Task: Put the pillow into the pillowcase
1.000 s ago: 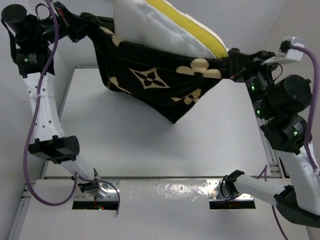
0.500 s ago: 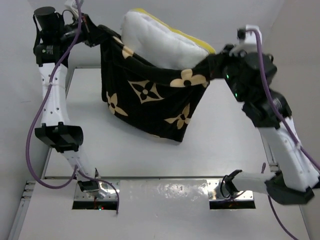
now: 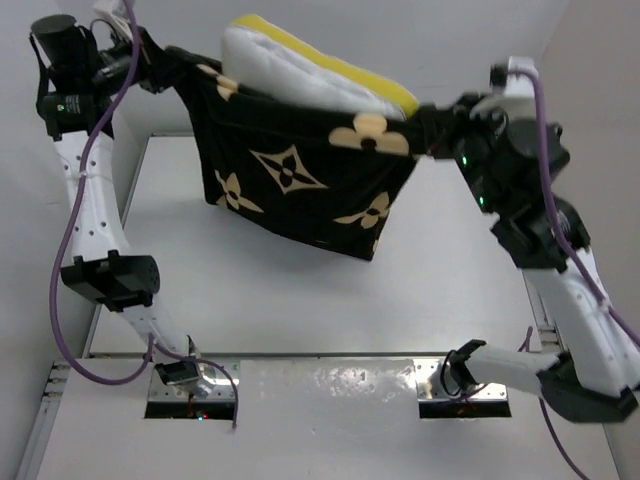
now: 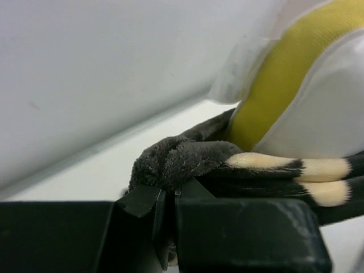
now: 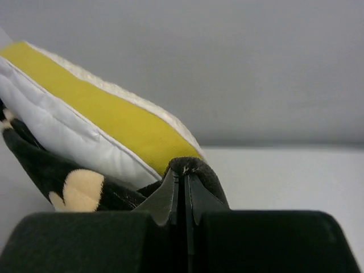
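Note:
The black pillowcase (image 3: 300,185) with tan flower motifs hangs in the air between both arms, its mouth upward. The cream-white pillow (image 3: 300,75) with its yellow-green band sits partly inside, its top edge sticking out above the mouth. My left gripper (image 3: 165,62) is shut on the case's left top corner (image 4: 170,162); the pillow's band shows beside it (image 4: 284,85). My right gripper (image 3: 440,125) is shut on the case's right top corner (image 5: 190,168), with the pillow (image 5: 85,119) just left of it.
The white table (image 3: 300,300) lies below the hanging case. White walls stand close behind and to the left. Both arm bases sit at the near edge (image 3: 320,385).
Both grippers have shaken the case: they swung inward and down half a second ago, then moved back apart. The pillow now sits lower in the case than a second ago.

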`<state>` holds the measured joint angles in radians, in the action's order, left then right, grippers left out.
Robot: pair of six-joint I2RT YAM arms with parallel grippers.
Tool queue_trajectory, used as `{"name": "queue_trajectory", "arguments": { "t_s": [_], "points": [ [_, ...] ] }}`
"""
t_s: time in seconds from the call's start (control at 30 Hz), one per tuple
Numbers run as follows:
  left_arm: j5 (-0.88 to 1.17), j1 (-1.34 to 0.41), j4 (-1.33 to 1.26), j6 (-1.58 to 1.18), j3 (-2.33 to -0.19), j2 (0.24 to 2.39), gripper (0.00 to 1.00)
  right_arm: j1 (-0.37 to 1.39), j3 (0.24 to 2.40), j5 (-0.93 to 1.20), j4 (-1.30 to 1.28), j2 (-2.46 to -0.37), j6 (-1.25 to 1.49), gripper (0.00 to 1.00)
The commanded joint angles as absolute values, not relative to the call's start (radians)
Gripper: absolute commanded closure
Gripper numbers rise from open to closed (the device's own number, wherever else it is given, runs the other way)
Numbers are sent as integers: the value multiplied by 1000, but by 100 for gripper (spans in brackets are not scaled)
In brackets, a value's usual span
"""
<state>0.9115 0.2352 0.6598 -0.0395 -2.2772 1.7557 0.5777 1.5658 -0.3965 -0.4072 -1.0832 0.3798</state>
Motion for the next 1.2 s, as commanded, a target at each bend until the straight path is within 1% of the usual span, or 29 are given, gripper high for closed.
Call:
{"name": "queue_trajectory", "arguments": {
  "t_s": [0.0,0.03,0.1,0.13,0.17,0.2,0.23,0.27,0.3,0.33,0.37,0.43,0.47,0.5,0.53,0.57,0.6,0.67,0.7,0.77,0.8,0.83,0.87,0.9,0.93,1.0,1.03,1.13,1.17],
  "points": [
    [864,308,471,-58,-2455,1727,100,574,1890,-388,-282,-1161,302,100],
    [865,307,448,-58,-2401,1670,100,574,1890,-384,-281,-1137,302,100],
    [896,276,477,-13,-2216,1631,100,572,1691,-426,-241,-1057,346,100],
    [893,264,498,-6,-2165,1614,100,574,1578,-451,-194,-955,363,100],
    [872,256,494,-12,-2085,1614,100,574,1370,-478,-84,-921,365,100],
    [871,265,482,-37,-2092,1641,100,572,1335,-553,-60,-910,361,100],
    [882,278,474,-63,-2142,1669,100,572,1356,-570,-63,-925,341,100],
    [914,293,456,-137,-2343,1705,100,572,1511,-568,-113,-1002,290,100],
    [932,323,431,-188,-2465,1747,100,574,1629,-510,-148,-1052,281,100],
    [951,340,300,-243,-2553,1797,100,574,1737,-474,-181,-1099,275,100],
    [1010,375,187,-373,-2584,1795,100,572,1941,-445,-237,-1183,270,100],
    [1032,390,-23,-445,-2458,1677,100,581,2072,-403,-294,-1222,275,100],
    [1023,367,-2,-373,-2330,1605,100,581,2048,-406,-328,-1183,293,100],
    [1022,342,97,-291,-2283,1583,100,581,1961,-420,-319,-1133,304,100],
    [1019,319,288,-209,-2243,1571,100,581,1840,-469,-284,-1071,316,100],
    [979,295,375,-67,-2147,1563,100,580,1536,-503,-164,-1002,346,100],
    [956,266,427,-22,-2082,1552,100,580,1394,-549,-108,-895,369,100],
    [917,256,488,24,-1967,1562,100,578,1226,-611,-84,-876,400,100],
    [911,262,494,26,-1991,1603,100,575,1258,-607,-110,-946,385,100],
    [893,299,520,-41,-2289,1678,100,575,1559,-543,-228,-1059,315,100],
    [891,320,502,-92,-2436,1771,100,577,1709,-511,-263,-1185,290,100],
    [896,346,374,-154,-2559,1804,100,577,2023,-482,-332,-1247,270,100],
    [900,410,259,-308,-2659,1812,100,577,2174,-432,-360,-1308,256,100],
    [902,441,141,-384,-2619,1754,100,580,2313,-410,-382,-1360,256,100],
    [903,465,-85,-437,-2433,1691,100,581,2435,-399,-391,-1400,253,100],
    [885,468,-112,-382,-2269,1538,100,594,2322,-400,-365,-1329,268,100],
    [902,442,-3,-251,-2184,1507,100,594,1993,-413,-242,-1160,290,100],
    [949,393,220,-175,-2081,1517,100,594,1447,-540,-22,-952,331,100],
    [940,387,253,-167,-2074,1555,100,594,1418,-570,-31,-934,331,100]
  ]
}}
